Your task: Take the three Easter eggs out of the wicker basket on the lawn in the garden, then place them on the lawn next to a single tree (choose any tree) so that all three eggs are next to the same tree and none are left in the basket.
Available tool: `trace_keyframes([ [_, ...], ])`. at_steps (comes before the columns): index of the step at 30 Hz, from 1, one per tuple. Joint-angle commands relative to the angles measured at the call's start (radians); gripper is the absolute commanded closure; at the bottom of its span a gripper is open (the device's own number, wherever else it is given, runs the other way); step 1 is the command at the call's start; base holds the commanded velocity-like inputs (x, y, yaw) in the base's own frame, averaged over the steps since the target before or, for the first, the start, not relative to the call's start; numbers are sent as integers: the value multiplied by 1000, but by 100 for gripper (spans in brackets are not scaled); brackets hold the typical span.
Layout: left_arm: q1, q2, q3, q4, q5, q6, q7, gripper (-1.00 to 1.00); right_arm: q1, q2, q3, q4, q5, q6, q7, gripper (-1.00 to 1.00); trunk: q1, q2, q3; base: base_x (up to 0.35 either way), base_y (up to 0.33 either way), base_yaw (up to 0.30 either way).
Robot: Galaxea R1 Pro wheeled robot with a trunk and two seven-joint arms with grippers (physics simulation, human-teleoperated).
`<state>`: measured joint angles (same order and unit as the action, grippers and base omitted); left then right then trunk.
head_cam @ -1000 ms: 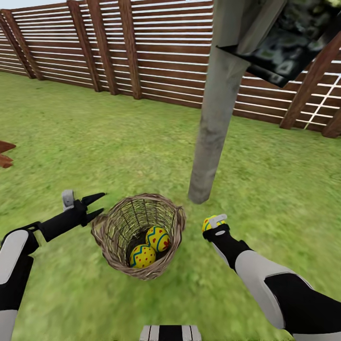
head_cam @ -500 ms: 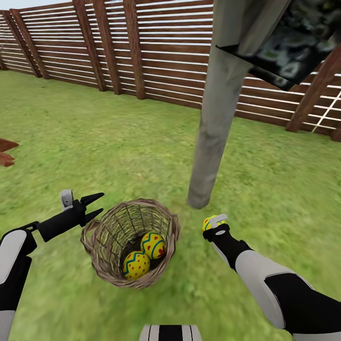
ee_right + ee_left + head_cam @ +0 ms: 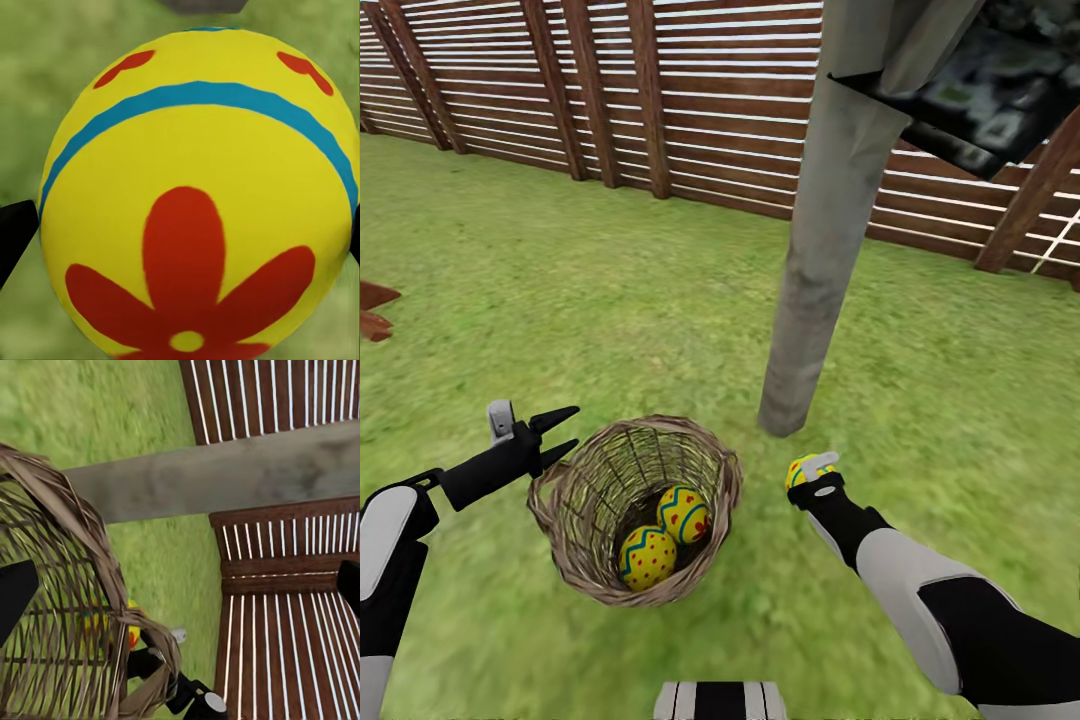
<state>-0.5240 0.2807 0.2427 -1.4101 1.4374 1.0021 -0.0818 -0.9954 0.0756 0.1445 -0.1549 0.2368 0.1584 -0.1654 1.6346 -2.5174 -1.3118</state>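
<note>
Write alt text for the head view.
A wicker basket on the lawn holds two painted eggs. The right gripper holds a third egg near the grey tree trunk, and the open left gripper hovers beside the basket's rim.

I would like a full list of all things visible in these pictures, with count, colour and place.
Easter eggs: three, yellow with red and blue; two in the basket, one in the right gripper.
Wicker basket: one, brown, on the lawn near the tree.
Tree: one, pale grey trunk, beyond the basket.
Lawn: green, all around.
Fence: brown slats, behind the lawn.
Left gripper: black fingers open, beside the basket rim.
Right gripper: shut on an egg, near the tree's foot.
</note>
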Motion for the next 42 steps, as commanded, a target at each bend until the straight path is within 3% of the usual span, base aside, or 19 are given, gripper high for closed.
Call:
trace_keyframes([
  [1, -1, 1, 1, 0, -8, 4, -9, -100, 0, 1, 6, -2, 7, 9, -4, 100, 0, -1, -5, 0, 0, 0],
  [12, 4, 12, 12, 2, -9, 3, -8, -100, 0, 4, 6, -2, 7, 10, -15, 100, 5, -3, -47, 0, 0, 0],
  [15, 23, 52, 78, 3, -9, 3, -8, -100, 0, 4, 6, -2, 7, 10, -16, 100, 6, -4, -59, 0, 0, 0],
  [17, 40, 72, 152, -2, -9, 3, -9, -100, 0, 4, 6, -2, 8, 10, -16, 100, 7, -4, -67, 0, 0, 0],
  [21, 45, 76, 239, -4, -9, 4, -9, -100, 0, 4, 5, -1, 9, 10, -16, 100, 9, -5, -82, 0, 0, 0],
  [28, 48, 64, 356, 6, -7, 4, -9, -100, 0, 3, 5, -1, 9, 12, -16, 100, 12, -7, -109, 0, 0, 0],
  [42, 56, 54, 367, 6, -10, 4, -9, -100, 0, 3, 6, -2, 9, 10, -16, 100, 19, -10, -163, 0, 0, 0],
])
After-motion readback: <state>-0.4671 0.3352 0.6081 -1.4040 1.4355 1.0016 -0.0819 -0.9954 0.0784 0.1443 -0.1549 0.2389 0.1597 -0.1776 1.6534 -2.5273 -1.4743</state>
